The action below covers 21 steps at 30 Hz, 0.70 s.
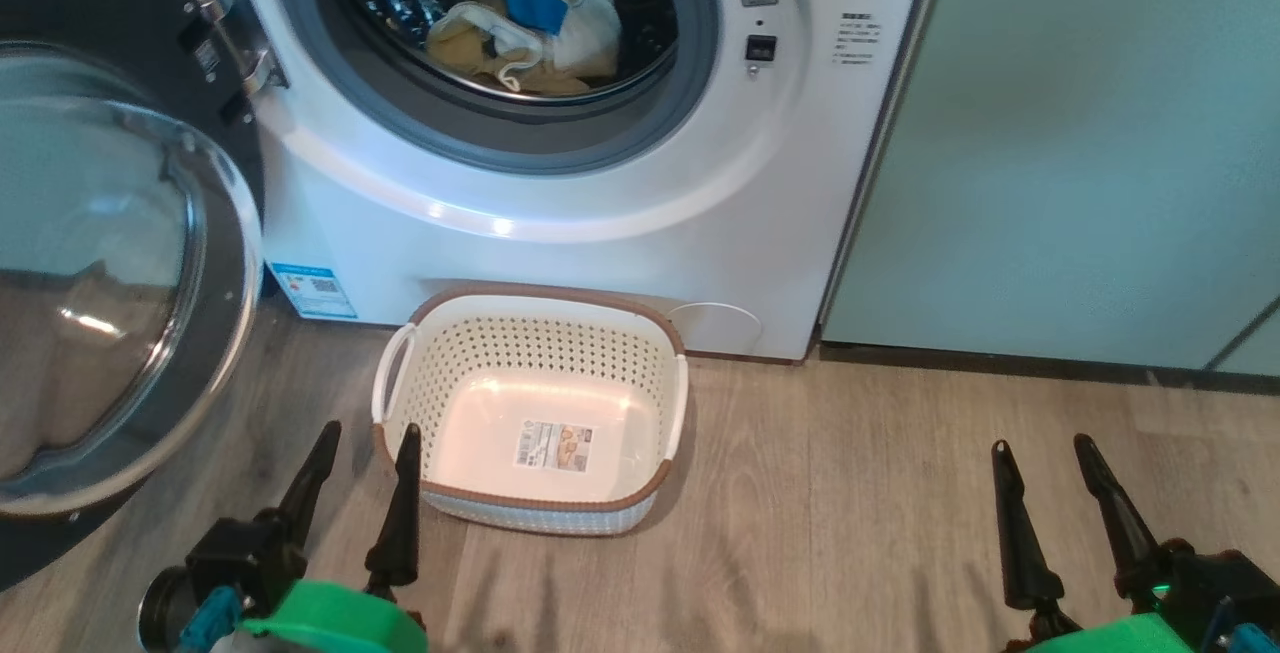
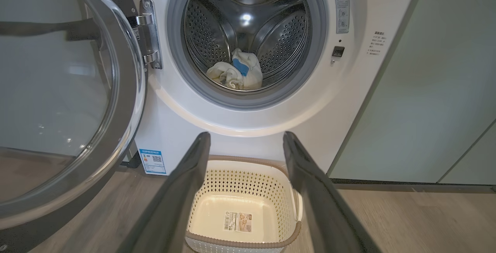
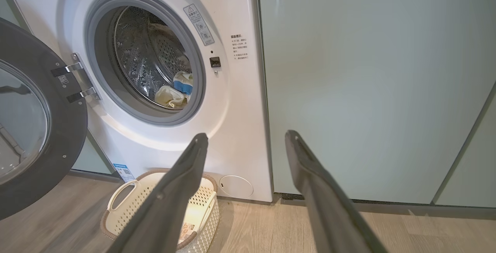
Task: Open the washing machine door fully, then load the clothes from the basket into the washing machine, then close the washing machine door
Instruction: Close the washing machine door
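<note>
The clothes lay inside the steel drum of the washing machine, and the basket stood on the floor close against the machine's front, with nothing in it but its label sticker. Loading was judged complete, with closing the door as the step outstanding. The washing machine door stood swung wide on its hinge at the left of the opening. Its glass bowl faced the head camera and its free edge lay away from the machine, at the far left of that view. The left gripper hung low just beside the basket's left handle, jaws parted and holding nothing. The door's rim lay near it on its left. The right gripper, jaws likewise parted and holding nothing, was well apart from the door, on the far side of the basket. The left arm was therefore judged the nearer. The coming move appeared to require it to go leftward behind the free edge, then sweep the door right toward the opening.
</note>
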Tool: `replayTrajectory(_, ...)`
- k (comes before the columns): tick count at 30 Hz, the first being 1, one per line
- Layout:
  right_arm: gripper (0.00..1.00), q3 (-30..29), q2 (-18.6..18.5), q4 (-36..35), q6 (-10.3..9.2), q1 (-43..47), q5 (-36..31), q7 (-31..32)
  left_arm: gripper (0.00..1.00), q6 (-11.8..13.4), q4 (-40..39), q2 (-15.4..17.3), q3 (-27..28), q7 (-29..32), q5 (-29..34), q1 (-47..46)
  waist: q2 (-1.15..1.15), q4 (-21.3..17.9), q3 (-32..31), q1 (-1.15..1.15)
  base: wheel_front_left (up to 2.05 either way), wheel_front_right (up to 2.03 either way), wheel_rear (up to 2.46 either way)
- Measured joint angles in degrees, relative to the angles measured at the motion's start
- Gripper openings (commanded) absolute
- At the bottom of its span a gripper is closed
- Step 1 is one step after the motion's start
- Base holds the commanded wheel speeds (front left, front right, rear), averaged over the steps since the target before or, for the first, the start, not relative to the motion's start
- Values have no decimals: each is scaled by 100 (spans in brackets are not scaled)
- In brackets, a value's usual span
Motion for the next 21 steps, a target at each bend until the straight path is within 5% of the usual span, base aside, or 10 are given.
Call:
replayTrajectory(9, 100, -81, 0, -54, 0, 3, -47, 0, 100, 0, -16, -7, -76, 0, 8, -13, 0, 513, 26, 0, 0, 0, 0)
replayTrajectory(21, 100, -52, 2, -48, 0, 2, -158, 1, 100, 8, -55, -88, -123, 0, 49, -8, 0, 1821, 41, 0, 0, 0, 0)
